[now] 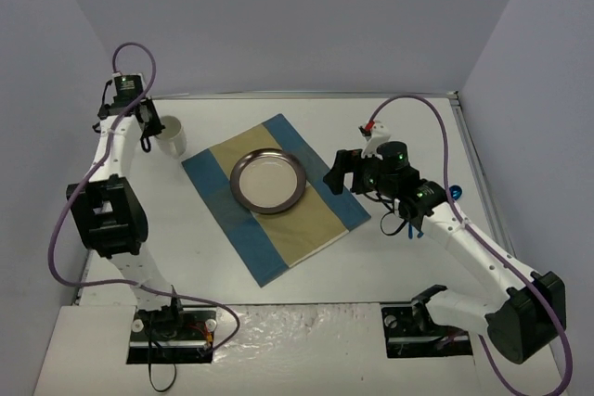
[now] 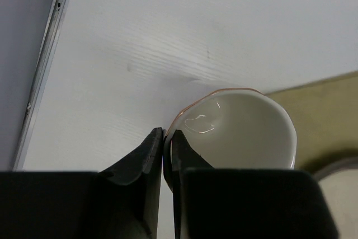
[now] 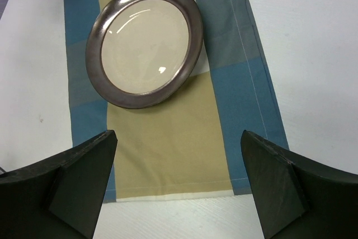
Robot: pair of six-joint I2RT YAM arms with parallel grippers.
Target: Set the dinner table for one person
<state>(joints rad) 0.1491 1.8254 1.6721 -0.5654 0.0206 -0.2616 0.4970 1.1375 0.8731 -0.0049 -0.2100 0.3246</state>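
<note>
The white dinner table (image 1: 306, 110) carries a blue-and-tan striped mat (image 1: 316, 229) with a dark-rimmed cream plate (image 1: 269, 183) on it. A white cup (image 1: 173, 134) is held up above the bare table off the mat's far left corner. My left gripper (image 1: 148, 134) is shut on the cup's rim; in the left wrist view the gripper (image 2: 166, 139) pinches the wall of the cup (image 2: 240, 132). My right gripper (image 1: 337, 173) is open and empty above the mat's right end. In the right wrist view the gripper (image 3: 179, 188) shows the mat (image 3: 168, 149) and the plate (image 3: 144, 43) ahead.
A small blue object (image 1: 455, 193) and thin dark pieces (image 1: 409, 226) lie on the table at the right, partly hidden by my right arm. Grey walls close off the far and side edges. The metal rim (image 2: 45, 76) runs along the table's far edge.
</note>
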